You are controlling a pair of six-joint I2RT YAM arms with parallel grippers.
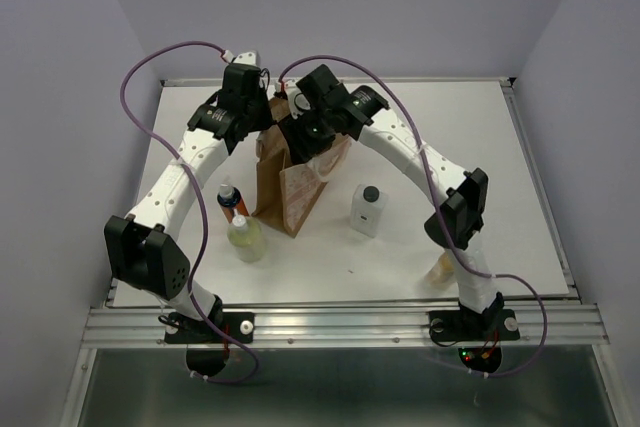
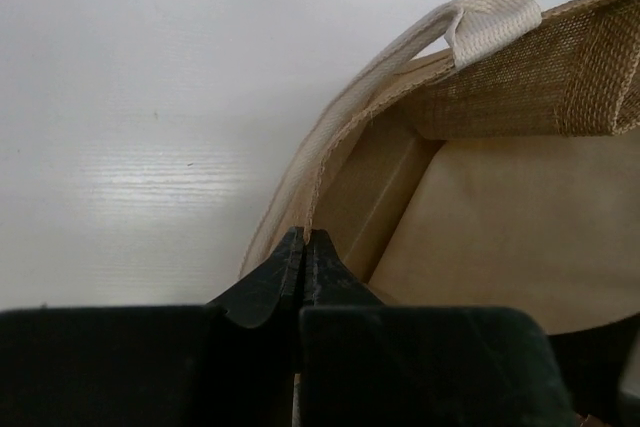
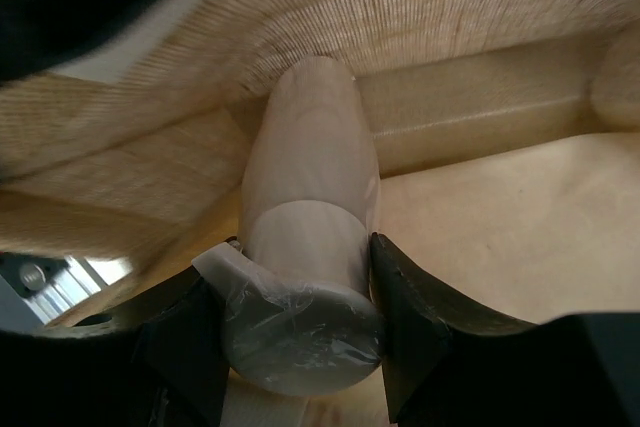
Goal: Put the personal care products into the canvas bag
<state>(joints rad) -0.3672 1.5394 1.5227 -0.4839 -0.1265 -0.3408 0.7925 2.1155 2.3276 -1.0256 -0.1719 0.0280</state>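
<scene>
- The pale cream bottle point(image 3: 310, 197) was inside the canvas bag point(image 1: 295, 197), at the centre of the right wrist view. Its long axis ran from the wrapped cap at lower centre up toward the woven wall.
- The right gripper point(image 3: 300, 312) was clamped on that bottle, with a black finger on each side near the cap end.
- The left gripper point(image 2: 303, 252) was pinched together on the bag's rim, beside the cream strap handle point(image 2: 400, 47).
- Both arms arched up from the bottom of the overhead view and met over the bag.
- The bag stood upright on the white table point(image 1: 450, 127). The orange bottle point(image 1: 230, 199) and the pale yellow-green bottle point(image 1: 247, 239) stood just left of it, and the white square bottle point(image 1: 369, 209) to its right.
- A pale amber shape point(image 1: 440, 269), probably another bottle, was half hidden behind the right arm at lower right.
- Plain lilac walls point(image 1: 350, 7) enclosed the table.
</scene>
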